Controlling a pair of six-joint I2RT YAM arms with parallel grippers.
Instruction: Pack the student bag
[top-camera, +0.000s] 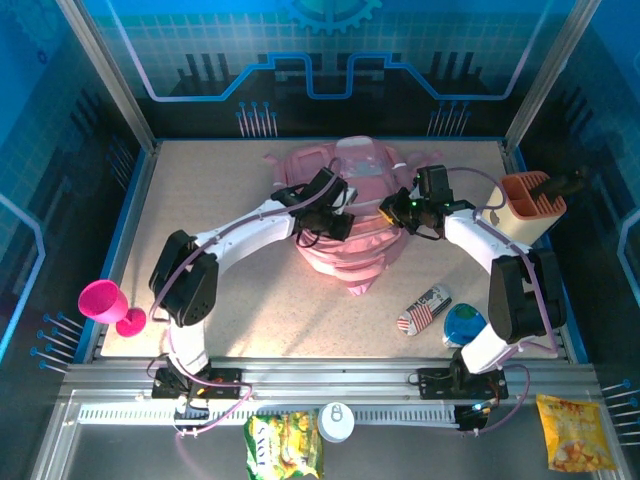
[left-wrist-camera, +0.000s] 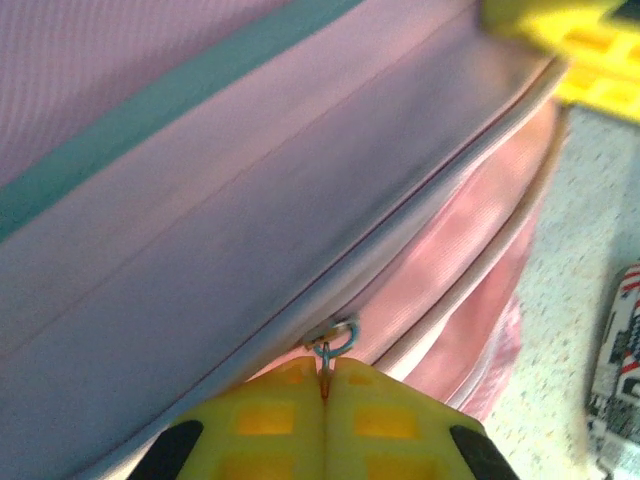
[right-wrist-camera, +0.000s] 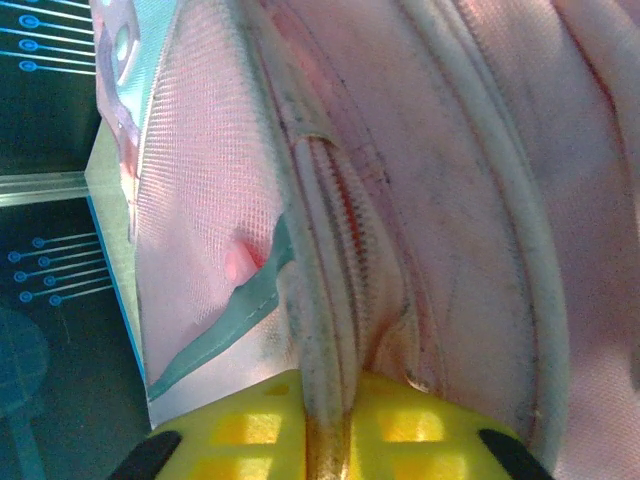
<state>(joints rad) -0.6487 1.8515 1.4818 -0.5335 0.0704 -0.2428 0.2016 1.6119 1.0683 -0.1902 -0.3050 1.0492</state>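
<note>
The speckled surface (top-camera: 200, 200) takes up most of the cell, and the pink bag (top-camera: 350, 262) sits on it just past the middle, slumped, with its paler pockets towards the far edge. Both arms reach in over it from either side.

The left hand (left-wrist-camera: 325, 385) is over the bag's middle, its yellow fingertips pressed tight together on the small metal zip pull (left-wrist-camera: 335, 338) at the end of a closed zip line. The right hand (right-wrist-camera: 325, 405) is at the bag's upper right, closed down on a raised, piped ridge of the bag beside a zip, so that the ridge runs between its two fingers.

Over by the right edge stands a beige-and-orange pen holder (top-camera: 530, 205), well apart from the bag. A pink goblet (top-camera: 105, 305) stands at the left edge. On the near rail lie a green-and-yellow snack pack (top-camera: 284, 445), a yellow one (top-camera: 570, 432) far to the right, and a white round lid (top-camera: 336, 422) just beside the green pack. Near the right arm's base lie a flag-print pouch (top-camera: 424, 308) and a small blue thing (top-camera: 463, 323) whose kind I can't make out.
</note>
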